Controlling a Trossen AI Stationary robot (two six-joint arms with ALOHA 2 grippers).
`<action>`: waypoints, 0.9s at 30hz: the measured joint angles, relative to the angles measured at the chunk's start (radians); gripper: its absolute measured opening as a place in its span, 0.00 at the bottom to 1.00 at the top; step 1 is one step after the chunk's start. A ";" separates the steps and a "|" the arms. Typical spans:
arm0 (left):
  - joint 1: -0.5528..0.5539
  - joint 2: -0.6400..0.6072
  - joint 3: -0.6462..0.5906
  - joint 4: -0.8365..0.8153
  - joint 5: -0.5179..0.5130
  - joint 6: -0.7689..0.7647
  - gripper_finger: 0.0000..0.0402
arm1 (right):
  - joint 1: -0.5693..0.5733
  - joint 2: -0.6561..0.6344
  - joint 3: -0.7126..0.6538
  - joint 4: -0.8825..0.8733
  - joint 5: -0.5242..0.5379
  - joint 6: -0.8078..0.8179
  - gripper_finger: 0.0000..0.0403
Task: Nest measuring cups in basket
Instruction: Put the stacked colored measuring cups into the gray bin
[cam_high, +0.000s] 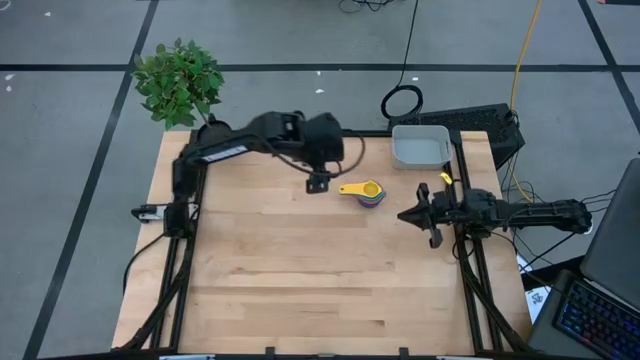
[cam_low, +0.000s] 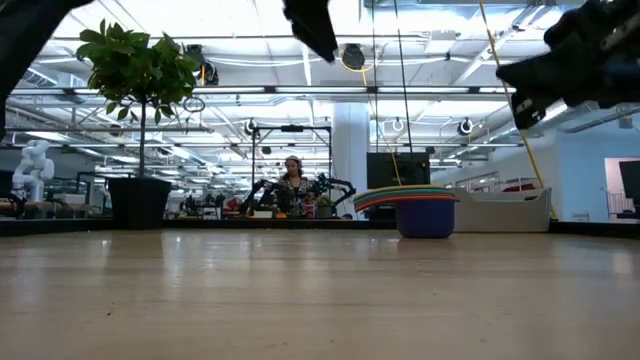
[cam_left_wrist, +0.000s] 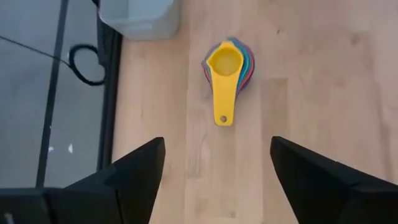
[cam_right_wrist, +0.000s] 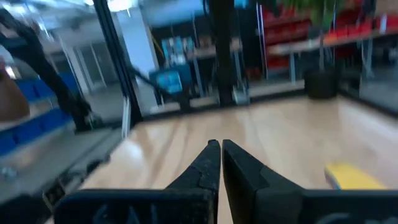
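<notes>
On the desk (cam_high: 300, 280) we see the measuring cups (cam_high: 368, 192) stacked one inside another, yellow on top with its handle pointing left, standing toward the far right. The right gripper (cam_high: 412, 215) hangs just right of the stack, its fingers (cam_right_wrist: 208, 163) clenched together with nothing between them. The left gripper (cam_high: 318, 183) hovers just left of the stack, fingers (cam_left_wrist: 134, 171) spread wide and released. Farther off, the basket (cam_high: 420, 146) sits at the far right edge, near the stack but not touching it. A potted plant (cam_high: 178, 82) stands in the far left corner.
</notes>
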 joint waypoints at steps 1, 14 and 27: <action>-0.003 -0.022 0.000 -0.007 0.003 -0.003 0.72 | 0.000 0.002 0.000 0.031 0.000 -0.001 0.03; -0.148 -0.368 -0.390 0.082 -0.030 -0.173 0.65 | 0.000 0.173 0.120 0.212 0.042 -0.096 0.03; -0.273 -0.936 -1.399 0.625 -0.163 -0.531 0.63 | -0.031 0.704 0.514 -0.020 0.092 -0.183 0.03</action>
